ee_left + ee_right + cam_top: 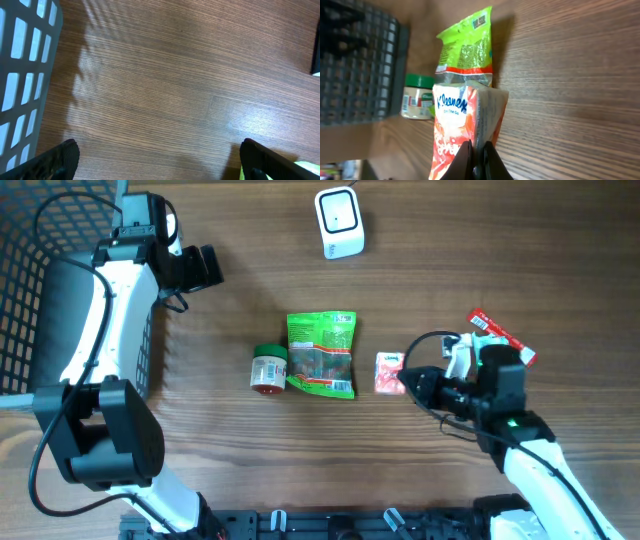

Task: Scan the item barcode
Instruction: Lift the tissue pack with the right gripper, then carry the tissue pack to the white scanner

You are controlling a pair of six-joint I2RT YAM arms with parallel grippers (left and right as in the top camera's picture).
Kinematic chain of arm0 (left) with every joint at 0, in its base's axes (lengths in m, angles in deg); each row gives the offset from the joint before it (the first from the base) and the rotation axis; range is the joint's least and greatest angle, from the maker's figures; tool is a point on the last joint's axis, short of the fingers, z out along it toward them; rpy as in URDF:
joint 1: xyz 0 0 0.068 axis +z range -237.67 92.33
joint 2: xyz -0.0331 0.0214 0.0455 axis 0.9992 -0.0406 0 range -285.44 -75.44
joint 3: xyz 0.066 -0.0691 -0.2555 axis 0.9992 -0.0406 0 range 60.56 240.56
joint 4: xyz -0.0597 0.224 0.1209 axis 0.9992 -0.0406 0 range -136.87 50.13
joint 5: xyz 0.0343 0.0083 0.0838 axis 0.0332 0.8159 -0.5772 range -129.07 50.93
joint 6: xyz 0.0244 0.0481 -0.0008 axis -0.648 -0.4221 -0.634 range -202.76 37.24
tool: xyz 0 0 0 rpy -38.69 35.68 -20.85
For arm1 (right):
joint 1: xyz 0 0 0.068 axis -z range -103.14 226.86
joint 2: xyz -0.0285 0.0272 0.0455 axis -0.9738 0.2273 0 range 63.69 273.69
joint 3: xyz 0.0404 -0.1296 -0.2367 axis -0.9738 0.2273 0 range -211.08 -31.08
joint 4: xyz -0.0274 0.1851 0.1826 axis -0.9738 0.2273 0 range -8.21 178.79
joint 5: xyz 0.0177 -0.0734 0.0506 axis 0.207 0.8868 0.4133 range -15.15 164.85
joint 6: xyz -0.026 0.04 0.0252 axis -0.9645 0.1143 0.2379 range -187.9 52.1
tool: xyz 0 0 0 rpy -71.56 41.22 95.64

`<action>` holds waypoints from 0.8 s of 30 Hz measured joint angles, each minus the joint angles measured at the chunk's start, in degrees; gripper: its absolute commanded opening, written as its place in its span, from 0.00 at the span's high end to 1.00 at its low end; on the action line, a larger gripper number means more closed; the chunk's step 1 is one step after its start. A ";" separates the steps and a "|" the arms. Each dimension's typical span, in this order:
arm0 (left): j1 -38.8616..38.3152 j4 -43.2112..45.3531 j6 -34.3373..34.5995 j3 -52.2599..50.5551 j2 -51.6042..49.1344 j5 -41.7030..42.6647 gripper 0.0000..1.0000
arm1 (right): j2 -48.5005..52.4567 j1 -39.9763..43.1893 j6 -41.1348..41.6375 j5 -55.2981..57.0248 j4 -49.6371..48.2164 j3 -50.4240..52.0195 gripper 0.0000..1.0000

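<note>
- The left gripper (205,268) is wide open and empty, just beside the basket (40,280) and well apart from the items.
- The green pouch (465,50) lies just beyond the right fingertips, behind the pack they hold.
- The scanner (339,222) stands far ahead of the right fingers.
- The Kleenex pack (462,120) sits between the fingers of the right gripper (476,157), which are closed on its thin end seam.
- I judge the pack to be light and soft, with slippery film. It may sag or slip, so a deeper hold on the seam, leaving the printed faces free, seems safer.
</note>
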 measured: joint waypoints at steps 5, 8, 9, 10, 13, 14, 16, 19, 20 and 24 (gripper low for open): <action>0.00 -0.02 0.00 0.00 0.00 0.00 0.00 | 6.73 -4.90 -3.13 14.01 21.49 -24.00 0.96; 0.00 0.09 0.00 0.00 0.00 -0.11 0.00 | 18.95 -6.38 -6.36 20.00 33.24 -45.81 0.96; 0.00 -0.11 0.00 0.00 0.00 -0.07 0.00 | 24.26 -7.39 -7.50 22.14 36.00 -53.42 0.96; 0.00 -0.04 0.00 0.00 0.00 0.00 0.00 | 29.57 -8.50 -8.66 24.46 37.64 -60.57 0.96; 0.00 0.00 0.00 0.00 0.00 0.00 0.00 | 42.27 -12.02 -11.78 32.13 39.87 -76.30 0.96; 0.02 -0.09 0.00 0.00 0.00 0.00 0.00 | 44.28 -12.90 -12.79 34.56 38.62 -78.03 0.96; 0.00 -0.02 0.00 0.00 0.00 0.00 0.00 | 50.12 -15.85 -16.02 43.95 31.78 -81.24 0.96; 0.00 -0.04 0.00 0.00 0.02 0.00 0.00 | 58.05 -19.80 -23.28 55.43 22.75 -81.42 0.96; 0.00 -0.11 0.00 0.00 0.02 0.00 0.00 | 61.24 -21.05 -27.82 58.88 17.59 -81.42 0.96; 0.00 -0.13 0.00 0.00 0.02 -0.02 0.00 | 68.70 -24.39 -40.24 68.98 4.44 -81.37 0.96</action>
